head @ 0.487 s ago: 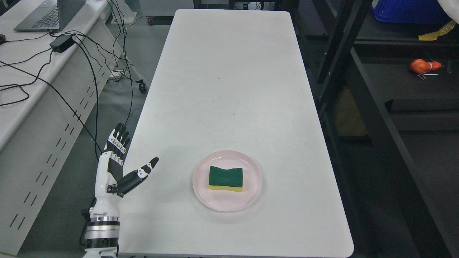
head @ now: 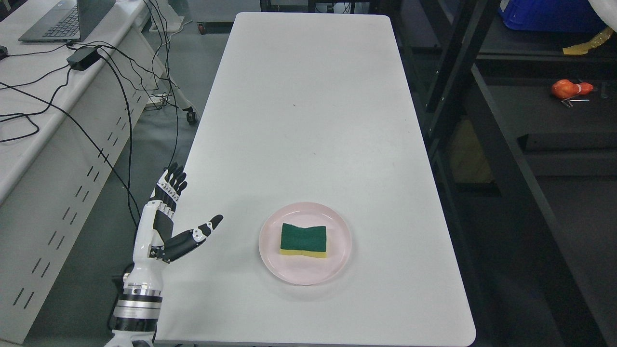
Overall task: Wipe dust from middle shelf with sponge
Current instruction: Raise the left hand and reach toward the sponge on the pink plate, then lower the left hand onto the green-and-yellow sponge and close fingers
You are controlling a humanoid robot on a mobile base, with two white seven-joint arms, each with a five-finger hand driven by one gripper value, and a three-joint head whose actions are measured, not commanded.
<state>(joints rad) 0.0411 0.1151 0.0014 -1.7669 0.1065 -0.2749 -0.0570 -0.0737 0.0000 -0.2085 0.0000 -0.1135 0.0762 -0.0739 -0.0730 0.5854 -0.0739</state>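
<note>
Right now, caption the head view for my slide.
Open left robot hand at the table edge, apart from the green-topped sponge lying on a pink plate.

Pink plate (head: 270, 258) near the front edge of a white table (head: 308, 120), roughly midway between its left and right edges. Laptop (head: 65, 19) at the far end of a grey desk (head: 43, 140), black power brick (head: 83, 58) beside it, cables (head: 120, 91) trailing over the edge. Orange object (head: 569, 88) on a dark rack (head: 511, 159); blue bin (head: 544, 14) above.
</note>
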